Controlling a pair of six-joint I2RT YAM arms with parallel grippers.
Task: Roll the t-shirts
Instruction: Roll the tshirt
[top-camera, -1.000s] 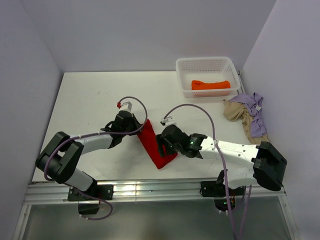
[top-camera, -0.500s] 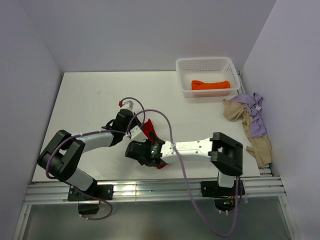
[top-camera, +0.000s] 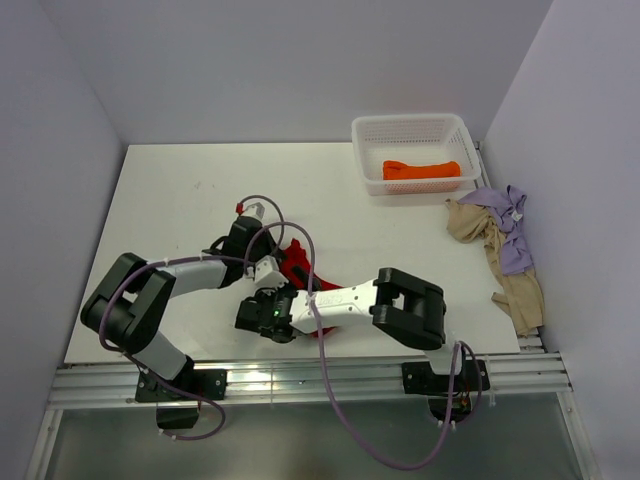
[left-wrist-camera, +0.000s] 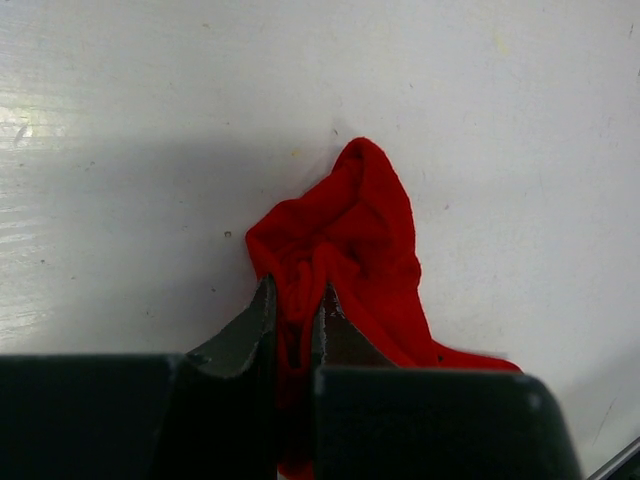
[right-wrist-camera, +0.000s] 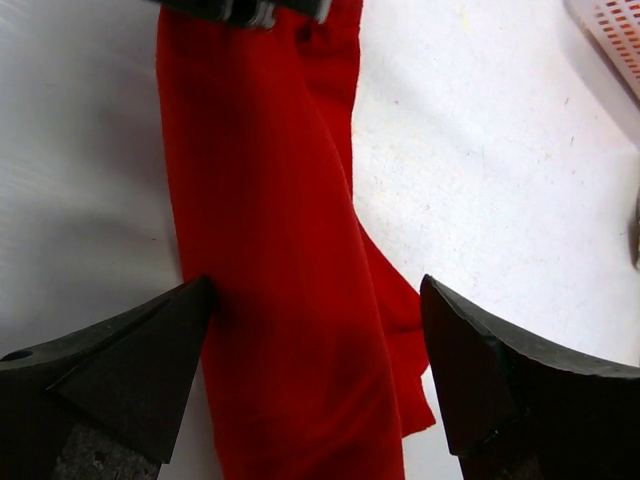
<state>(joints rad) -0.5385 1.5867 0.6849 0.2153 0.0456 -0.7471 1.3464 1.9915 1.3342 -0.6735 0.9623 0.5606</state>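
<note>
The red t-shirt (top-camera: 296, 264) lies as a folded strip at the table's front middle, mostly covered by my arms. My left gripper (top-camera: 268, 258) is shut on its bunched end, as the left wrist view shows with red cloth (left-wrist-camera: 350, 225) pinched between the jaws of the gripper (left-wrist-camera: 295, 300). My right gripper (top-camera: 266, 308) is open, its jaws spread wide on either side of the red strip (right-wrist-camera: 265, 200) and low over it (right-wrist-camera: 315, 300). The orange t-shirt (top-camera: 421, 169) lies in the basket. The lilac t-shirt (top-camera: 510, 228) and the beige t-shirt (top-camera: 474, 222) lie crumpled at the right edge.
The white mesh basket (top-camera: 412, 128) stands at the back right. My right arm (top-camera: 400, 305) reaches leftward across the table's front edge. My left gripper's body shows at the top of the right wrist view (right-wrist-camera: 240, 8).
My right arm has swung far to the left along the front edge, over the red t-shirt. The flat diagonal red strip now looks bunched and mostly hidden. My left gripper has barely moved.
</note>
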